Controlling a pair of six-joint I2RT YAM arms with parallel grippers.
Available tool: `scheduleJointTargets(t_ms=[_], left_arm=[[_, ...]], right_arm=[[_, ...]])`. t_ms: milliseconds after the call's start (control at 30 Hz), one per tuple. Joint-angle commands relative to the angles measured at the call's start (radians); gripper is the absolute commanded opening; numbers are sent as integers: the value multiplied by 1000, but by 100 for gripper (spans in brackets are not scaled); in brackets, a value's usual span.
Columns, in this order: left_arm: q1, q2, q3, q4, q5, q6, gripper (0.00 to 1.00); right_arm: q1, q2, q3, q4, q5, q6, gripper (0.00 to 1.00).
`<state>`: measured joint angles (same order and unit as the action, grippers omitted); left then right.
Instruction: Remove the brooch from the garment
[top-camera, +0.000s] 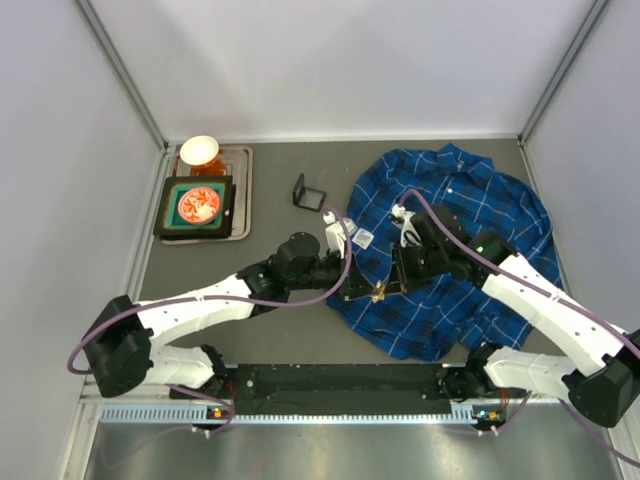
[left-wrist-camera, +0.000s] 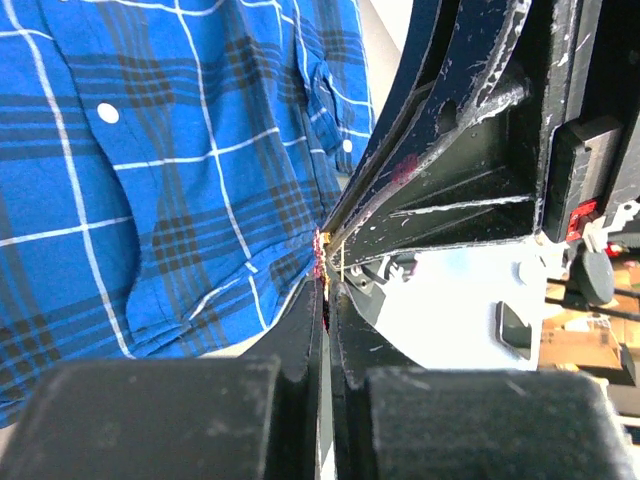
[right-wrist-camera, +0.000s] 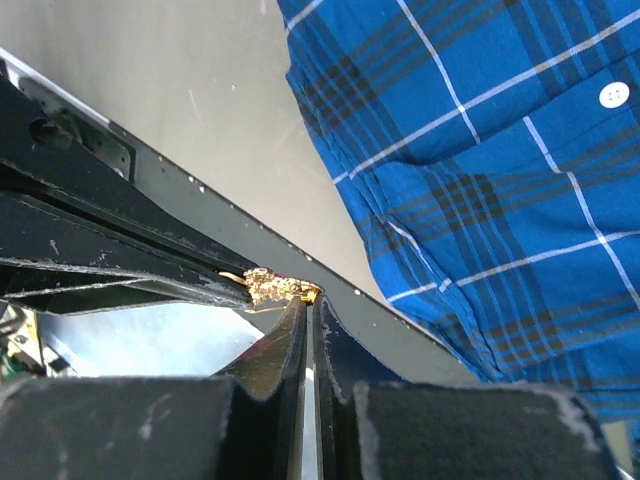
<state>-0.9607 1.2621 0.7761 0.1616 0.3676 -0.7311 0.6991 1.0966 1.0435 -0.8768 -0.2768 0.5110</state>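
1. Right gripper (right-wrist-camera: 305, 300) is filling the bottom of the right wrist view. Its jaws are squeezed almost together and its tips are pinching one end of the brooch (right-wrist-camera: 270, 287).
2. Brooch is showing as a small gold lump, with a reddish bit visible in the left wrist view. In the top view it is held up in the air over the lower-left part of the garment (top-camera: 470, 200). Its pin isn't passing through the cloth.
3. Left gripper (left-wrist-camera: 326, 272) is reaching in from 9 o'clock with its jaws down to a thin slit, also clamping the brooch. The two grippers are meeting tip to tip on it.
4. Garment is lying rumpled on the table (top-camera: 300, 330), right of centre, with the collar pointing toward 12 o'clock. One white button (right-wrist-camera: 612, 95) is showing at 2 o'clock from the brooch in the right wrist view.
5. White label (top-camera: 363, 238) is sitting at 11 o'clock from the brooch, at the shirt's left edge.
6. Small black square frame (top-camera: 310, 192) is standing on the table further out toward 11 o'clock, just clear of the shirt.
7. Metal tray (top-camera: 240, 180) is sitting at 10 o'clock, well apart from the shirt. It is carrying a pale bowl (top-camera: 198, 150) at its far end and a dark square box (top-camera: 197, 205) with a red-and-white inside nearer the arms.
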Motion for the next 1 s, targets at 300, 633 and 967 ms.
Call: scheduleJointTargets(t_ms=[300, 633, 967], left_arm=[[-46, 22, 35, 160, 258, -115, 0], [-12, 82, -41, 400, 324, -333, 0], [73, 80, -158, 636, 294, -525, 0]], right_arm=[[13, 23, 107, 42, 22, -115, 2], [4, 0, 128, -45, 25, -166, 3], [-23, -46, 124, -64, 89, -158, 15]])
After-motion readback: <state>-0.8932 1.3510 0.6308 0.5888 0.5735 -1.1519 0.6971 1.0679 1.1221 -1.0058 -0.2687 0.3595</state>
